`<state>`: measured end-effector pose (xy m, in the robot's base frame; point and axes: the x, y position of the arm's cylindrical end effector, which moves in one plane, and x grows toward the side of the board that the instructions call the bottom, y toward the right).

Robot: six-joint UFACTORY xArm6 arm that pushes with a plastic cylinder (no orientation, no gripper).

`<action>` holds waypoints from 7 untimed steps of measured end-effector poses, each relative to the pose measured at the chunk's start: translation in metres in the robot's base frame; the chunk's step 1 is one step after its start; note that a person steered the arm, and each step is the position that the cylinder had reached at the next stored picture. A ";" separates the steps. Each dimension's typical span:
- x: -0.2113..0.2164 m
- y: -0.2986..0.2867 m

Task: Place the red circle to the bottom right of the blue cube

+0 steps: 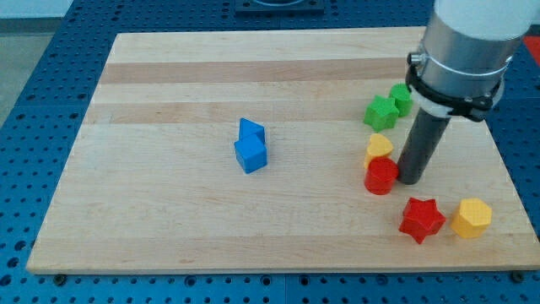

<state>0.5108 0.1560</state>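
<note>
Pale wooden board (169, 93) | my tip (413, 180), plain rod without fingers, touching red circle (380, 176) | blue cube (251, 155) well apart

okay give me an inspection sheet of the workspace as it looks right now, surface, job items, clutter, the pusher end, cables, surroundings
Surface: wooden board, flat, pale planks.
Job's things: red circle right of centre; blue cube near the middle, touching a second blue block above it. The red circle lies well to the cube's right, about level with it.
Clutter: yellow block touching the red circle's top; two green blocks above that; red star and yellow hexagonal block at the view's lower right.
Grippers: no pincer; my tip sits just right of the red circle, close or touching.
Cables: nothing seen.
Surroundings: blue perforated table around the board.
</note>
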 end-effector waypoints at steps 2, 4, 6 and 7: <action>0.008 -0.041; 0.004 -0.063; -0.009 -0.078; -0.013 -0.098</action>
<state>0.4976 0.0576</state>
